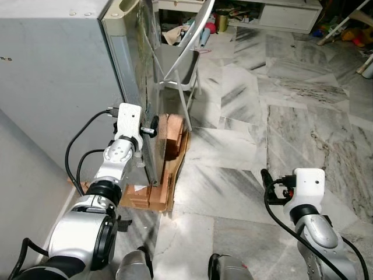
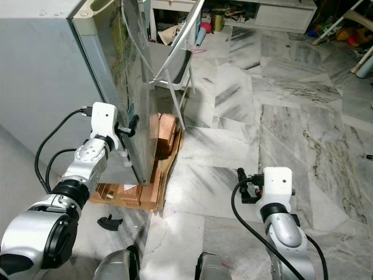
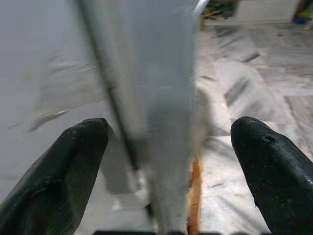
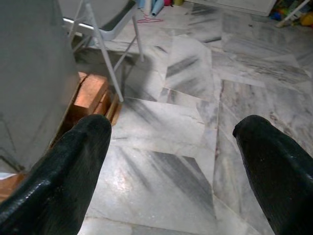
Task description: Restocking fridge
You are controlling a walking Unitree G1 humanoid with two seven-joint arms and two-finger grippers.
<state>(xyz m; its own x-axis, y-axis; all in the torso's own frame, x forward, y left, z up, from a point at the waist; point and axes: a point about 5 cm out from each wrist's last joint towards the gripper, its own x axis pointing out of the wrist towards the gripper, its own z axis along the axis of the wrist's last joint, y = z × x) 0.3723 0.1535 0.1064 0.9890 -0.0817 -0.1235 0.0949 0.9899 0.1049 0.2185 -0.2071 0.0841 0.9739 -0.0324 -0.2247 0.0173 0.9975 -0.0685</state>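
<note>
Grey fridge [image 1: 52,81] on wooden blocks [image 1: 172,137], folding chair [image 1: 182,64] just behind its door edge, left hand [image 1: 152,129] spread open astride that edge, right hand [image 4: 166,166] open, well above marble floor [image 1: 280,116].

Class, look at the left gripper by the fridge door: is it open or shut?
Open. The left gripper has its two black fingers spread wide, with the fridge door's edge between them.

- Floor [image 1: 280,111]: grey-veined marble tiles.
- Grey fridge [image 1: 52,76] stands raised on a wooden pallet [image 1: 166,175] with blocks, which rests on the floor.
- Folding chair [image 1: 180,64] stands just behind the pallet.
- Small black piece [image 2: 109,221] lies near the pallet's front edge.
</note>
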